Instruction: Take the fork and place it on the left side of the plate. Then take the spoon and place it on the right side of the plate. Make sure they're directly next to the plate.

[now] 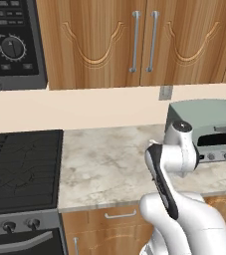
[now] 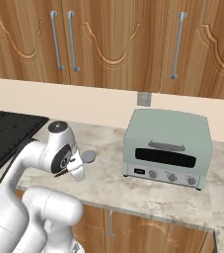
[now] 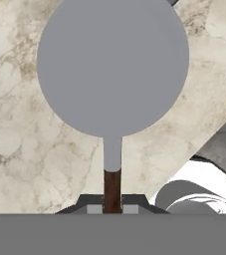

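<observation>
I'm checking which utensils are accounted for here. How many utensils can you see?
1: a spoon with a grey bowl and dark brown handle, clamped in the tool above the marble counter. Others may be out of frame or hidden behind the arm.

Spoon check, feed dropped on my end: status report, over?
Hand shut on thin dark-handled spoon with round grey bowl. Spoon held above marble counter. Pale green toaster oven to the right, apart.
</observation>
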You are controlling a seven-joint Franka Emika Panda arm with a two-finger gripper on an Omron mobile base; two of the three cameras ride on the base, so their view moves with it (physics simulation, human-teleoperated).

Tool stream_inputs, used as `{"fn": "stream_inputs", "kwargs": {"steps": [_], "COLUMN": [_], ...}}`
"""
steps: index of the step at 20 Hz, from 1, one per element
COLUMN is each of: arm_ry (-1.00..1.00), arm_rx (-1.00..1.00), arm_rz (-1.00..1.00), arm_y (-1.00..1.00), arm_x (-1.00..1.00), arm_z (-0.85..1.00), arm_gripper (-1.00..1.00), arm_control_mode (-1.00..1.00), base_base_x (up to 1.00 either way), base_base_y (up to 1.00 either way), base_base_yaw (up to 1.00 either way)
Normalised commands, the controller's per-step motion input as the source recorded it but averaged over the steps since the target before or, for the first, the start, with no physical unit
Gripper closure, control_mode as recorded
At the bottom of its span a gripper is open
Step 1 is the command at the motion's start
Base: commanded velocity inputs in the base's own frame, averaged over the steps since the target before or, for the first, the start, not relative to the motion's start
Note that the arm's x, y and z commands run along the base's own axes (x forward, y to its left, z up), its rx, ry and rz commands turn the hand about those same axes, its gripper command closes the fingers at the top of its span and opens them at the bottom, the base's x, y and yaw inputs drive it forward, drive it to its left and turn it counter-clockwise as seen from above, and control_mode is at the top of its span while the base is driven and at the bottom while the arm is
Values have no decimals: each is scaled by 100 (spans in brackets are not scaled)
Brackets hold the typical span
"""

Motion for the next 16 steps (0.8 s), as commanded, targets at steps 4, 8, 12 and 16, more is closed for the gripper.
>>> {"fn": "stream_inputs", "kwargs": {"steps": [4, 8, 12, 16], "arm_ry": [0, 0, 11, 0], "arm_rx": [0, 1, 0, 0], "arm_rz": [1, 0, 1, 0], "arm_y": [18, 17, 8, 0], "arm_x": [-15, -12, 0, 0], "arm_z": [46, 36, 9, 0], "arm_gripper": [100, 100, 100, 100], "arm_control_mode": [-100, -100, -100, -100], "base_base_x": [0, 0, 0, 0], "base_base_y": [0, 0, 0, 0], "base_base_yaw": [0, 0, 0, 0]}}
